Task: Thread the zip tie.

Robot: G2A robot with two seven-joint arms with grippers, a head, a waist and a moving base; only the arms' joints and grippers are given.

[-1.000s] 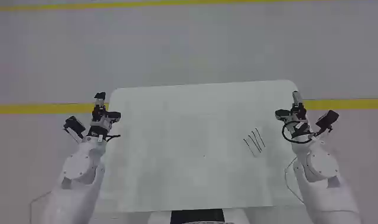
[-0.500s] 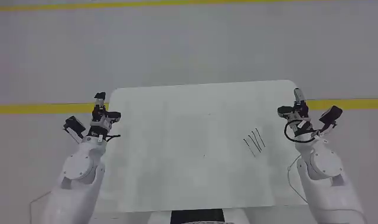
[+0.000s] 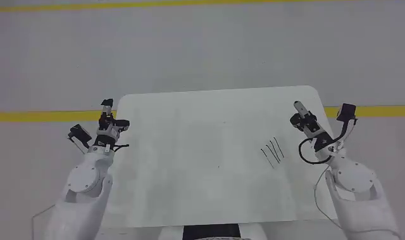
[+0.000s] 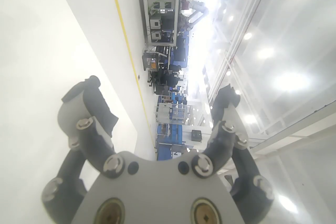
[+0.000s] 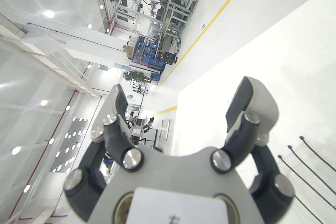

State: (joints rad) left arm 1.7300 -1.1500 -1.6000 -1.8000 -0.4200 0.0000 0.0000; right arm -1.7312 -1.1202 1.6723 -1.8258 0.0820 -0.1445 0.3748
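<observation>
So, nothing threaded yet.
Four thin black plastic zip ties [image 3: 273, 151] lie untouched on the white table [image 3: 190, 126], toward its right edge; left gripper [image 3: 106, 107] and right gripper [image 3: 297, 107], wide open and empty, flank it.

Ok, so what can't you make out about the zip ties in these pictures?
1. Top view: the zip ties are too small to tell heads from tails.
2. Right wrist view: their tail ends are cut off by the picture's edge.
3. The locking slots in their heads are too small to see in either view.
</observation>
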